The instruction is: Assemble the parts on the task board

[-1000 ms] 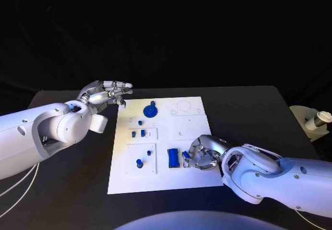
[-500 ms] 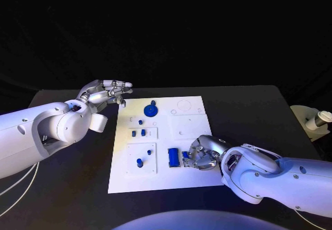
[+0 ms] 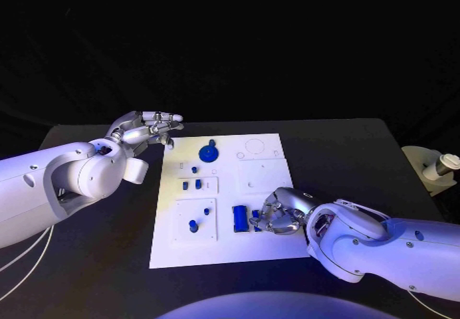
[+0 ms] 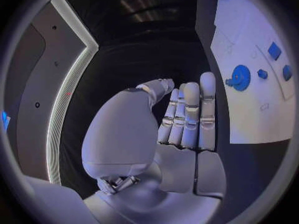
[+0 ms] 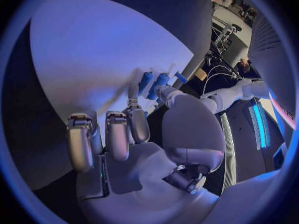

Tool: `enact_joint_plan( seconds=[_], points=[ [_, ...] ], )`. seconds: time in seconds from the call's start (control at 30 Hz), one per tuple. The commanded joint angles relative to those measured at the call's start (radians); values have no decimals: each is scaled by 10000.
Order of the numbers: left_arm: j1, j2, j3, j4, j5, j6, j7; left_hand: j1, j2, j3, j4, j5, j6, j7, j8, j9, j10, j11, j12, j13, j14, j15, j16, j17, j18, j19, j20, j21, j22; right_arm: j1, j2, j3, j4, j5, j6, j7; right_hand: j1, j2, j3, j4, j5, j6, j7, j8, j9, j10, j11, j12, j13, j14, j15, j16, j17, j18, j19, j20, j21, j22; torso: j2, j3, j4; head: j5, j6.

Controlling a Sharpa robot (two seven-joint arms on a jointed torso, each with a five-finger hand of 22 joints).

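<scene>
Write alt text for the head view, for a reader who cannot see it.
A white task board lies on a black table. The right hand hovers over the board's near right, beside a blue block; the left hand hovers, empty, off its far left corner.

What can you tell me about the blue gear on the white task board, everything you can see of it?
The blue gear is a round, toothed disc in solid blue, plastic by its look, with a raised hub at its middle. It lies flat on the white task board, in the far part nearest the left hand. A tiny blue piece sits just beyond it. Nothing touches the gear: the left hand hovers beside the board's far corner, holding nothing. The left wrist view shows the gear's teeth more plainly.
</scene>
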Motion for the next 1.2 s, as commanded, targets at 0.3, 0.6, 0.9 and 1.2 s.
enact_joint_plan(
  seconds=[0.3, 0.6, 0.9, 1.2],
  points=[
    [8, -9, 7, 15, 20, 131, 26, 17, 59, 72, 15, 26, -97, 9, 49, -11, -54, 7, 58, 17, -22, 36, 36, -11, 69, 67, -21, 53, 15, 17, -291, 1, 154, -181, 268, 230, 532, -55, -339, -104, 120, -23, 20, -45, -50, 247, 6, -52, 1213, 936, -19, 34, 1803, -60, 1032, -52, -1, 2617, -2, 3, -5, 119, -28],
    [8, -15, 6, 12, 21, 118, 6, 17, 59, 72, 15, 26, -97, 9, 49, -11, -54, 7, 58, 17, -22, 36, 36, -11, 69, 67, -21, 53, 15, 156, -616, 5, 337, 58, 803, 722, 1378, -139, -617, -186, -483, -47, 47, -67, -110, 229, 28, -104, 1211, 932, -1, 25, 1789, -47, 1011, -37, -59, 2601, 6, 0, -12, 100, -58],
    [8, -8, 5, 3, 21, 127, -8, 10, 71, 78, 23, 27, -98, 12, 54, -11, -59, 9, 70, 21, -22, 38, 39, -13, 68, 68, -20, 56, 17, 179, -662, 5, 274, 161, 1073, 871, 1396, -147, -647, -172, -517, -48, 50, -69, -114, 226, 30, -113, 1208, 934, 1, 28, 1797, -49, 1014, -36, -50, 2603, 3, 0, 9, 90, -70],
    [8, -3, 5, 8, 21, 137, -4, 10, 71, 78, 23, 27, -98, 12, 54, -11, -59, 9, 70, 21, -22, 38, 39, -13, 68, 68, -20, 56, 17, 135, -427, 4, 91, 161, 1048, 874, 1459, -128, -680, -156, -571, -47, 49, -70, -122, 225, 31, -115, 1210, 933, 3, 26, 1792, -46, 1009, -32, -65, 2599, 4, 0, 9, 95, -78]
  ],
)
